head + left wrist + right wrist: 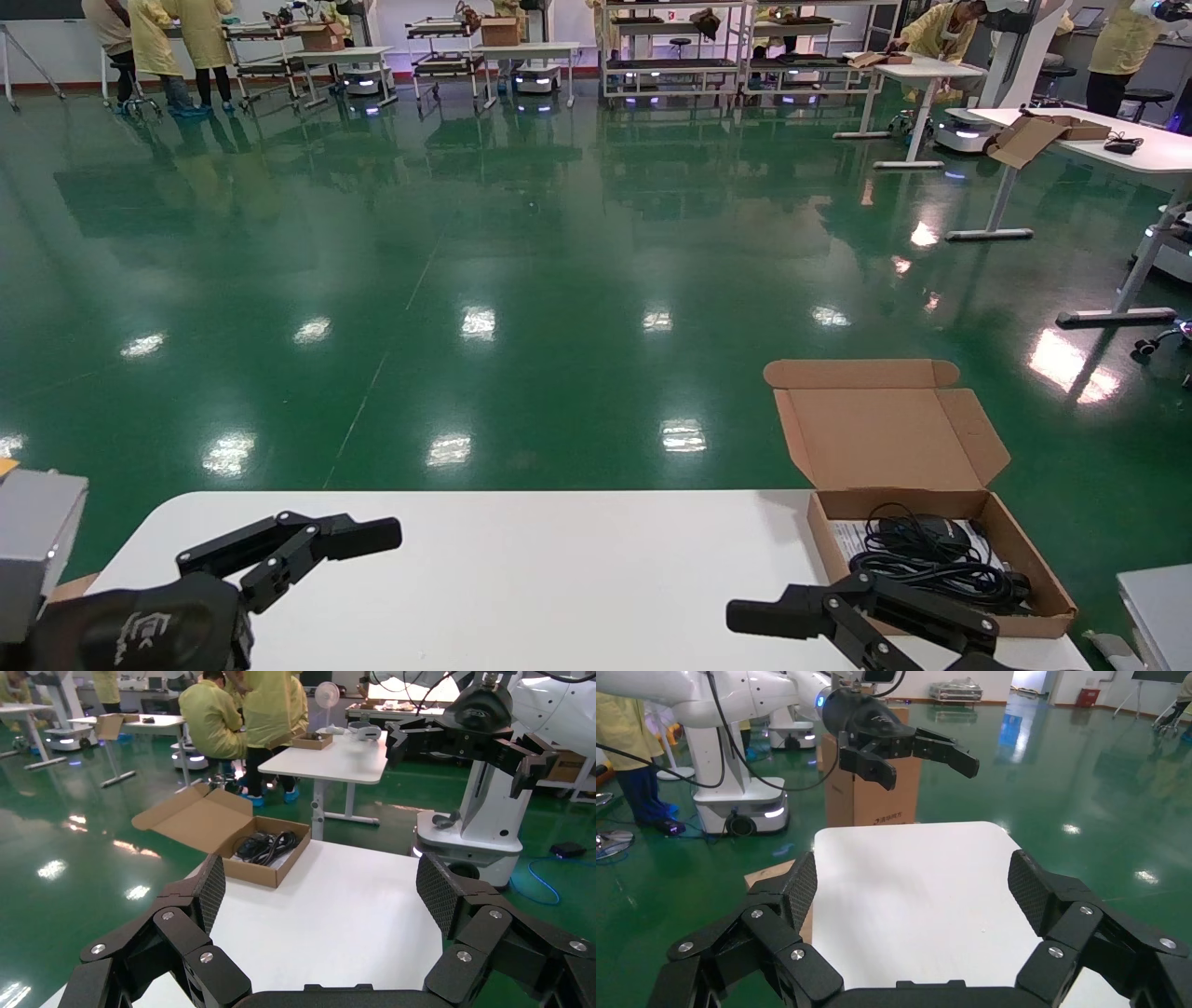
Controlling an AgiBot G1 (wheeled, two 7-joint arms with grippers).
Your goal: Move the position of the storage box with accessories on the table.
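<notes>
White table (521, 568); open storage box (1015, 559) at right far corner.

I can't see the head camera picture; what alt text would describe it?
An open cardboard box holding a black mouse and cable sits at the right far edge of a white table. The right gripper hovers beside it and the left gripper over the table's left, both open.

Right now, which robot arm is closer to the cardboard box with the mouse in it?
The right one, probably. Its open tool hovers just beside the storage box at the table's right end. The left tool, also open, hangs over the far left side.
</notes>
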